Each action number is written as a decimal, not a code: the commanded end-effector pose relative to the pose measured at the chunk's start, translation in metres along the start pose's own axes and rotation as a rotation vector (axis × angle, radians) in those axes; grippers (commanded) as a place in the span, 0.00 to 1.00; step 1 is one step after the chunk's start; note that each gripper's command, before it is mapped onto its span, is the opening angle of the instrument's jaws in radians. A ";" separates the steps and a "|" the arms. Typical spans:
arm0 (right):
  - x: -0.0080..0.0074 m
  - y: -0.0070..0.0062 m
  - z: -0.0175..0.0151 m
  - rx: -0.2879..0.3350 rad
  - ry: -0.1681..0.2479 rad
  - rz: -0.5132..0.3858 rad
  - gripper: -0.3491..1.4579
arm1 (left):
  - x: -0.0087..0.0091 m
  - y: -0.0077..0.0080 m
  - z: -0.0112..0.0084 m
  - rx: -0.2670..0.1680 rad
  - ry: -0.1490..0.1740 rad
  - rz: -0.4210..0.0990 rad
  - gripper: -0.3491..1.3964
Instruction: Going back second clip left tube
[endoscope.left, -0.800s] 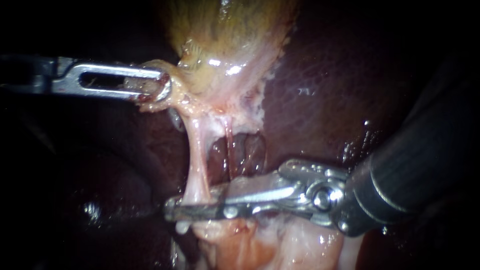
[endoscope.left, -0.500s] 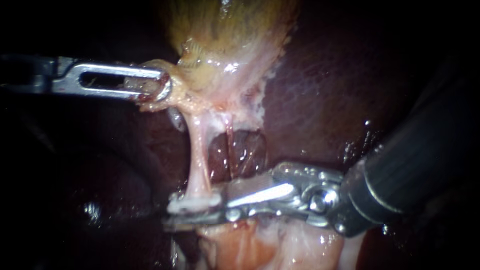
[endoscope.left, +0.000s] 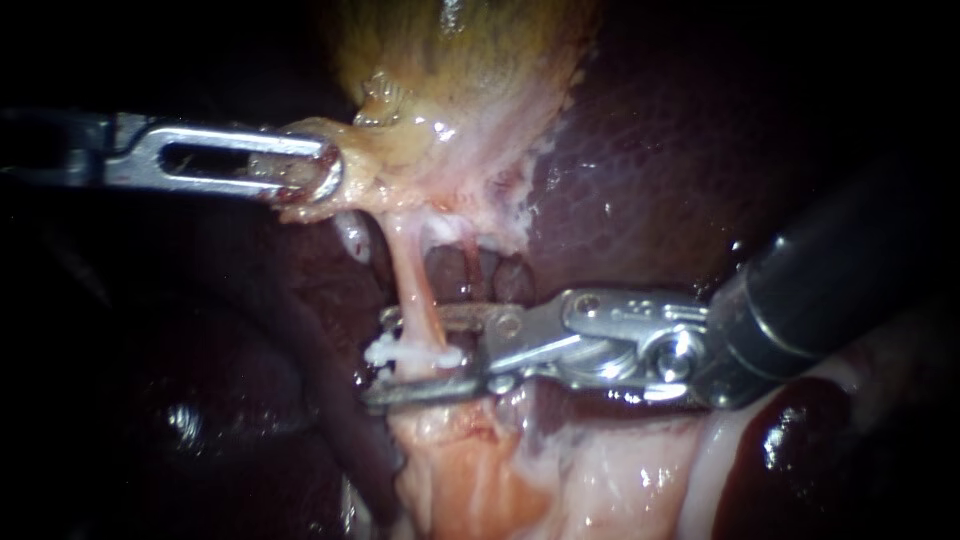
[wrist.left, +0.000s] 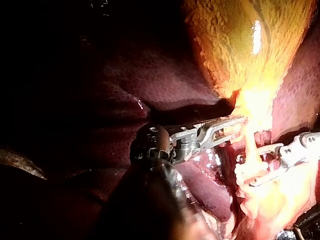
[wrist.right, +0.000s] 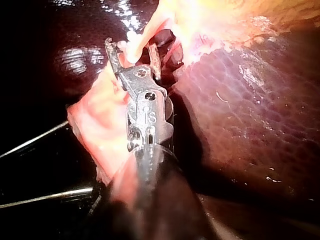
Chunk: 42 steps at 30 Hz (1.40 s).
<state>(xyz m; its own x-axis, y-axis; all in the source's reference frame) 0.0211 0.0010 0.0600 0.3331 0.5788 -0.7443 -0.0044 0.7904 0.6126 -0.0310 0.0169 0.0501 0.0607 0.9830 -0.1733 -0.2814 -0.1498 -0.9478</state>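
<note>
The pale left tube (endoscope.left: 412, 290) runs down from the yellow gallbladder (endoscope.left: 460, 60) to pink tissue below. A white clip (endoscope.left: 405, 352) sits across the tube. My right instrument (endoscope.left: 378, 358) has its jaws open, one above and one below the clip, with the tube passing between them. The thinner reddish right tube (endoscope.left: 466, 268) lies just behind. My left instrument (endoscope.left: 322, 176) is shut on the gallbladder's lower edge and holds it out to the left. The left wrist view shows that instrument (wrist.left: 229, 126) on the tissue and the clip (wrist.left: 247, 173). In the right wrist view my right instrument (wrist.right: 132, 49) straddles the tube (wrist.right: 134, 51).
Dark red liver (endoscope.left: 640, 150) fills the background on both sides. Pink, wet tissue (endoscope.left: 470, 480) bulges under the right instrument. A dark red liver lobe lies at the lower right. Two thin bright wires (wrist.right: 45, 196) cross the dark area beside the right shaft.
My right instrument's jaws have opened from the left tube, leaving a white clip on it, and the instrument has shifted up and slightly right. The left instrument has stayed still.
</note>
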 end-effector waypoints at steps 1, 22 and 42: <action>0.0001 0.0000 -0.0007 -0.001 0.001 -0.013 0.47 | 0.0000 0.0000 0.0000 0.000 0.000 0.000 0.00; 0.0001 0.0009 -0.0164 -0.036 -0.008 -0.160 0.47 | 0.0001 -0.0002 0.0001 0.000 0.000 0.000 0.00; -0.0002 0.0009 -0.0169 -0.029 -0.017 -0.167 0.47 | -0.0009 -0.0040 0.0059 0.010 -0.004 0.018 0.00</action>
<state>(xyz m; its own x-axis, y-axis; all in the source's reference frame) 0.0051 0.0049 0.0561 0.3477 0.4357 -0.8302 0.0276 0.8803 0.4735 -0.0357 0.0172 0.0557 0.0534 0.9805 -0.1894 -0.2900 -0.1662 -0.9425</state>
